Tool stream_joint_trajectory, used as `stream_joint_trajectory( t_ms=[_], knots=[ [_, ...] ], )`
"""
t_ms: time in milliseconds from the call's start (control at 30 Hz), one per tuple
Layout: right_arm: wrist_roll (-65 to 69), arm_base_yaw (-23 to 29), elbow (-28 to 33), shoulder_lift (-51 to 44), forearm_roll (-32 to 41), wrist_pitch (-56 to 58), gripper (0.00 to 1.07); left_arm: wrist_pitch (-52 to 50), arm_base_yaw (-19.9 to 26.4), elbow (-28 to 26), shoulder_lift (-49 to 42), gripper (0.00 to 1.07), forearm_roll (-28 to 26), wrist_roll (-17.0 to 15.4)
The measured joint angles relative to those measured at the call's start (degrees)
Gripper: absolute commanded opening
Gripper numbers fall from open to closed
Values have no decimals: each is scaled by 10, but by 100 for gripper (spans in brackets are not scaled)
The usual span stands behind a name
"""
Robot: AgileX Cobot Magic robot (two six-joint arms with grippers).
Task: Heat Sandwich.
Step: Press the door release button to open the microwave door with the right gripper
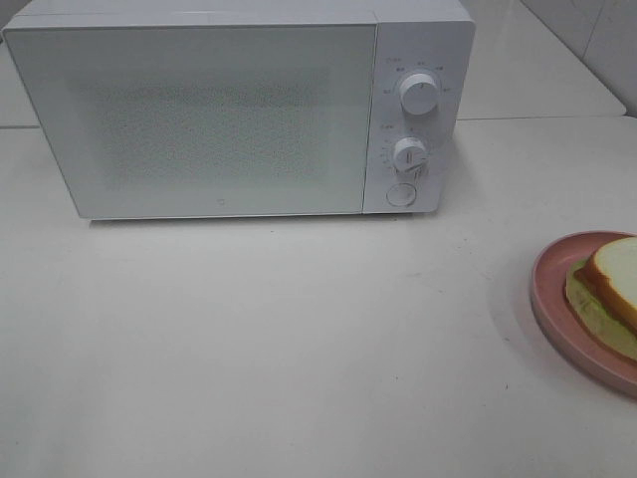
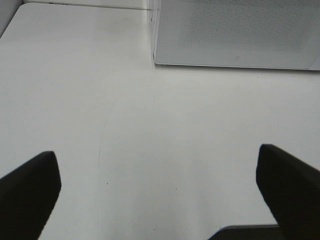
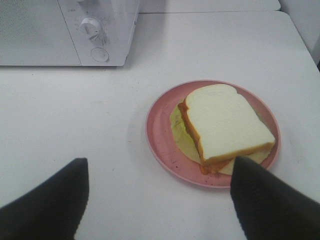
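Note:
The sandwich [image 1: 612,284] [image 3: 225,125], white bread with a tan crust and pale green filling, lies on a round pink plate [image 1: 549,289] [image 3: 160,135] at the table's right edge. A white microwave [image 1: 199,110] [image 2: 235,32] [image 3: 70,30] stands at the back with its door shut. Neither gripper shows in the high view. In the left wrist view my left gripper [image 2: 160,192] is open over bare table in front of the microwave. My right gripper [image 3: 160,197] is open, just short of the plate, holding nothing.
Two dials [image 1: 419,95] [image 1: 409,152] and a round button [image 1: 401,192] sit on the microwave's right panel. The white table [image 1: 279,339] stretches between microwave and plate. A wall lies at the back right.

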Motion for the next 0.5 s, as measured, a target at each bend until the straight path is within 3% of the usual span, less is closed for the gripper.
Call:
stream_joint_trajectory(
  t_ms=[500],
  knots=[
    [0,0,0,0,0,0,75,0,0,0,0,100,0,0]
  ],
)
